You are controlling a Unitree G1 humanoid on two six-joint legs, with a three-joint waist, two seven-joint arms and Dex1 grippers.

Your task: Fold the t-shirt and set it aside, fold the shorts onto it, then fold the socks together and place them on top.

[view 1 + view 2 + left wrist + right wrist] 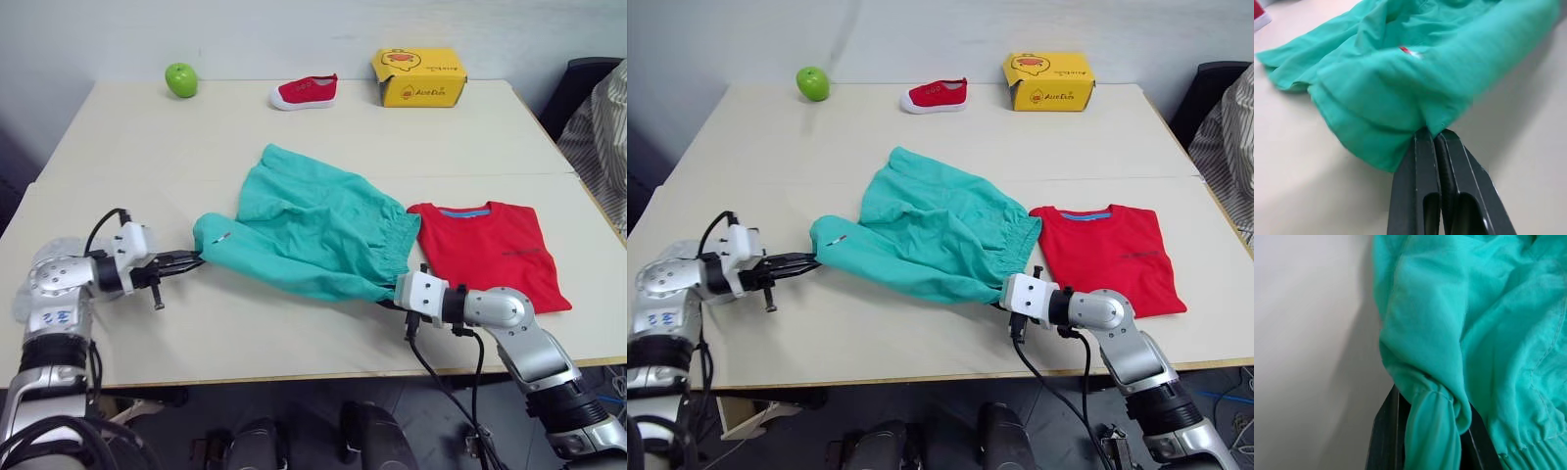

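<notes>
The left end effector (1432, 139) is clamped on the shorts' (313, 230) left hem and the right end effector (389, 298) on their waistband corner, at frame centre. The folded t-shirt (490, 250) touches them on the right, with bare tabletop (127, 137) at upper left.

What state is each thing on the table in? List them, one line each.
t-shirt: folded, flat on the table.
shorts: unfolded, stretched between both claws.
left claw: shut on the shorts.
right claw: shut on the shorts.
shoe: upright.
yellow box: closed.
</notes>
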